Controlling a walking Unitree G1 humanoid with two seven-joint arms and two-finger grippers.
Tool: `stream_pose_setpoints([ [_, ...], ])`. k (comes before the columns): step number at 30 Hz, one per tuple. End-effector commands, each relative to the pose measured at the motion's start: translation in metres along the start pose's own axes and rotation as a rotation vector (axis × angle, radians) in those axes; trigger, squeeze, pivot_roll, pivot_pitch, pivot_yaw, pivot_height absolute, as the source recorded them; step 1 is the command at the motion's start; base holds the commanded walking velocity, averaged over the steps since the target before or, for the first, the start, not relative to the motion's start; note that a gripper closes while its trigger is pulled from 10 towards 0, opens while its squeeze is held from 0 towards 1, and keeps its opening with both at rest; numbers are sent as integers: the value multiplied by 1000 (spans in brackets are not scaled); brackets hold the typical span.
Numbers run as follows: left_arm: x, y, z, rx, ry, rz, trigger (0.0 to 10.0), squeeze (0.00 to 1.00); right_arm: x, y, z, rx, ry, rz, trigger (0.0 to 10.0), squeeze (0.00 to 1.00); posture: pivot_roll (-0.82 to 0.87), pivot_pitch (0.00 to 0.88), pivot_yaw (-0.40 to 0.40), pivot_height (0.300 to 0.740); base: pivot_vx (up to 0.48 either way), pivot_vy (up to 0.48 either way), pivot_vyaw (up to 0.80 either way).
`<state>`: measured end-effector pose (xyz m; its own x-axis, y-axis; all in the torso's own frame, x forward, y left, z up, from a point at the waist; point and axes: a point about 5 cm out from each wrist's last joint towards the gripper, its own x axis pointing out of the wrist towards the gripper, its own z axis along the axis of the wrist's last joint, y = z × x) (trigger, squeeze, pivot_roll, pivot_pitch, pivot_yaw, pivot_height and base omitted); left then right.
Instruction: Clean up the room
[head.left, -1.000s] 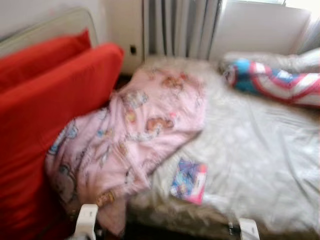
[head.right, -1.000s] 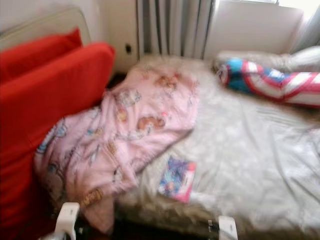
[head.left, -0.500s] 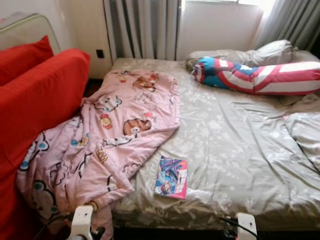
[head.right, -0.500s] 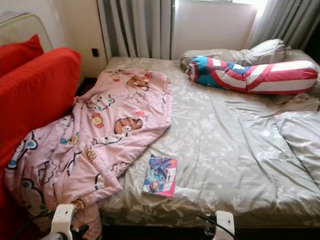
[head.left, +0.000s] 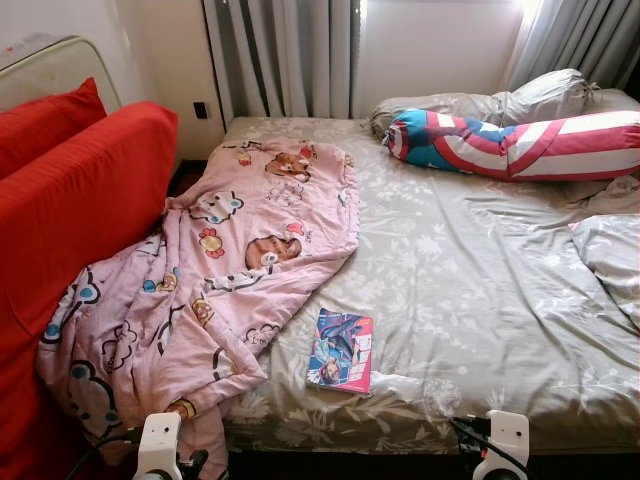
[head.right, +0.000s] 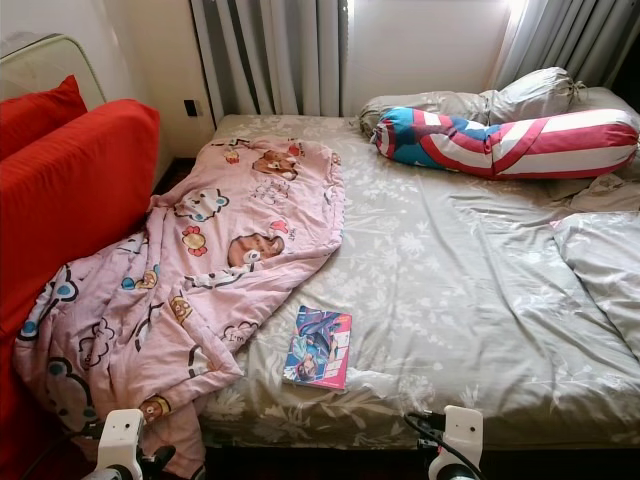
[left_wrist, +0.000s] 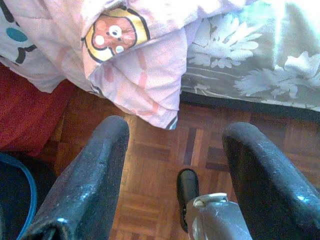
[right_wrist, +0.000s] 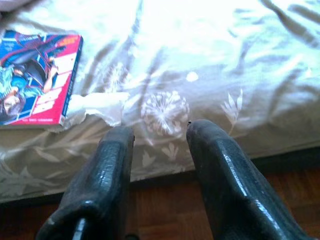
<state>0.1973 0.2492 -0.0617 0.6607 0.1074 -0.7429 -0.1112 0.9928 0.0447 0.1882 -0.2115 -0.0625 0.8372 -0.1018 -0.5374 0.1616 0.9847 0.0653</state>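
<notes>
**Both hands low at the foot of the bed, holding nothing**

While the left hand (left_wrist: 175, 165) hangs over the wooden parquet floor (left_wrist: 150, 165) with its two black fingers spread wide and nothing between them, the right hand (right_wrist: 157, 150) points at the bed's edge, its fingers parted by a narrower gap and likewise gripping nothing.

Just beyond the left hand, a corner of the pink cartoon-print blanket (head.left: 230, 250) droops off the mattress towards the floor. That quilted blanket lies rumpled across the bed's left side, spilling onto the red sofa (head.left: 70, 210). A glossy, flat book (head.left: 341, 351) with a blue and pink cover rests on the grey floral sheet (head.left: 470, 270) near the foot edge, just beside the blanket. At the head lies a long bolster (head.left: 520, 145) in red, white and blue, cut off by the frame's right edge, with grey pillows (head.left: 510, 100) behind it. Grey curtains (head.left: 290, 55) hang pleated beyond.
</notes>
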Motion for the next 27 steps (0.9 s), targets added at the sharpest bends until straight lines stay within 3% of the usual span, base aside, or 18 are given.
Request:
stream_pose_setpoints([
  [1,0,-1,-2,-17,-1,7,10000,0,0,2,2,-4,-21,13,10000,0,-18,0,-18,740,0,0,0],
  [6,-1,-1,-3,-18,-4,5,10000,0,0,5,3,-49,-28,57,10000,0,-21,0,-20,740,0,0,0],
  [10,-1,-1,0,-24,-42,10,10000,0,-2,3,1,-7,-40,20,10000,0,-25,0,-24,740,0,0,0],
  [12,-2,1,6,-46,-127,42,10000,0,-2,2,1,-4,-40,21,10000,0,-32,0,-25,740,0,0,0],
  [16,-4,0,10,-107,-203,40,10000,0,-3,1,0,-4,-41,7,10000,0,-26,0,-32,740,0,0,0],
  [22,-5,-1,15,-83,-251,37,10000,0,-3,0,1,-16,-54,0,10000,0,-28,0,-38,740,0,0,0],
  [27,-6,-1,17,-113,-292,35,10000,0,-4,-1,2,-5,-67,-7,10000,0,-20,0,-44,740,0,0,0],
])
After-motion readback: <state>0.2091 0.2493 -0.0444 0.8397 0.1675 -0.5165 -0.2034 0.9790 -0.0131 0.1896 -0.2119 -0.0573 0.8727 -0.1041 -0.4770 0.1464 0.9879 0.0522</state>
